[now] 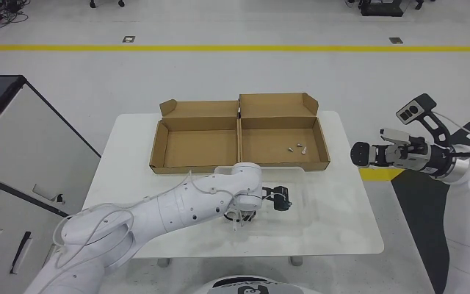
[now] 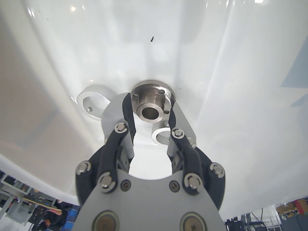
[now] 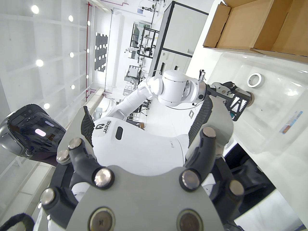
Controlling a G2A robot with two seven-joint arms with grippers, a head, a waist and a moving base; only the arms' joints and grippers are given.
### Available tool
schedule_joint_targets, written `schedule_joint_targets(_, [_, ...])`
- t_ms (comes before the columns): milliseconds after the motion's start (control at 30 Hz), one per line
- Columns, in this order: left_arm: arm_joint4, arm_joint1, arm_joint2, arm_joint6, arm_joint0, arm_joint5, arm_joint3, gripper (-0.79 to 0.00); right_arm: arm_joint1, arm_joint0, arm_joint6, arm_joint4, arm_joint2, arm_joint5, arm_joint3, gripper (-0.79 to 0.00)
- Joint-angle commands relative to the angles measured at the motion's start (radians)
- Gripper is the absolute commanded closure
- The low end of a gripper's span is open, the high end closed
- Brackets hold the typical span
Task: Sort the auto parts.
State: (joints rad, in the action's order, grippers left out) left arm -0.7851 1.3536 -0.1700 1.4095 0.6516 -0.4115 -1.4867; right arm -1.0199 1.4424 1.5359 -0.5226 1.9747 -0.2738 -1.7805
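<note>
Left tool [image 2: 150, 102] straddles the flanged bushing [image 2: 149, 111] at frame centre, not yet clamped. Judged rigid, heavy, slick; best held by the flange rim. Right tool [image 3: 146, 109] open, empty.

Tray [image 1: 291, 178] lies before the box [image 1: 194, 147], whose right compartment holds small parts [image 1: 299, 148]

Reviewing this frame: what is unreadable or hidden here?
- Small parts in the cardboard box's right compartment: top view, too small to identify.
- One aluminium ring: left wrist view, partly behind the left gripper.
- Whether that gripper touches the flanged bushing: left wrist view, contact unclear.
</note>
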Motion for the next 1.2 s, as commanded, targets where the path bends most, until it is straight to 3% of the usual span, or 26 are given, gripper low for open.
schedule_joint_targets(0, [0.001,0.000,0.000,0.001,-0.001,0.001,0.000,-0.342,0.000,0.000,0.000,0.000,0.000,0.000,0.000,-0.785])
schedule_joint_targets(267, [-0.002,-0.001,0.000,-0.002,0.001,-0.002,0.007,-0.317,0.000,0.000,0.000,0.000,0.000,0.000,0.000,-0.785])
schedule_joint_targets(333, [-0.002,-0.001,0.000,-0.005,0.004,-0.005,0.010,-0.197,0.000,0.000,0.000,0.000,0.000,0.000,0.000,-0.785])
schedule_joint_targets(400, [-0.007,-0.001,0.000,-0.005,0.006,-0.005,0.014,0.000,0.000,0.000,0.000,0.000,0.000,0.000,0.000,-0.785])
schedule_joint_targets(733, [0.052,0.001,0.000,0.002,-0.027,0.002,-0.008,0.000,0.000,0.000,0.000,0.000,0.000,0.000,0.000,-0.785])
schedule_joint_targets(1167, [0.294,-0.032,0.000,0.108,-0.247,0.108,-0.177,0.000,0.000,0.000,0.000,0.000,0.000,0.000,0.000,-0.785])
